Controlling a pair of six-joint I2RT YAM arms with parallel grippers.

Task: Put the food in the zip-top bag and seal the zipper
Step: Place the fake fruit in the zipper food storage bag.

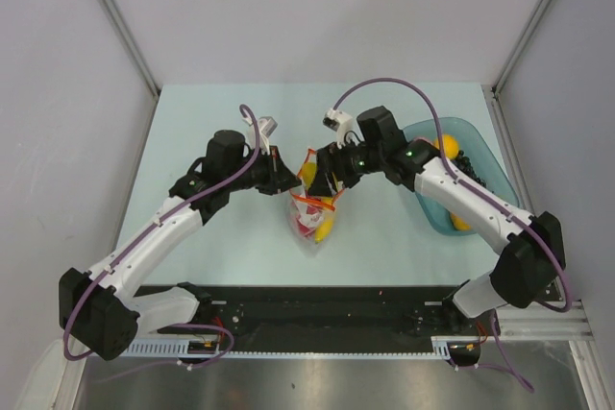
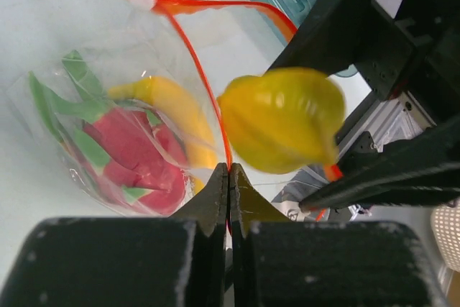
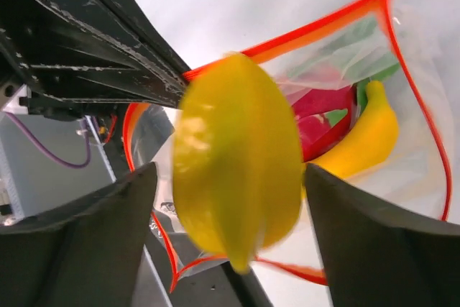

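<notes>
Both hands at zip-top bag (image 1: 312, 218), mouth pointing far: left hand (image 2: 228, 177) pinches zipper (image 2: 201, 70), right hand (image 3: 230, 170) spread.

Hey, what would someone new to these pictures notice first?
A blurred yellow ridged fruit hangs between the open jaws of the right gripper, right at the mouth of the zip-top bag. The left gripper, jaws shut, pinches the orange-red zipper to hold that mouth open; a banana and a red leafy piece already lie inside.

One zip-top bag (image 1: 312, 240), one bowl (image 1: 492, 162), one banana (image 2: 180, 113)
</notes>
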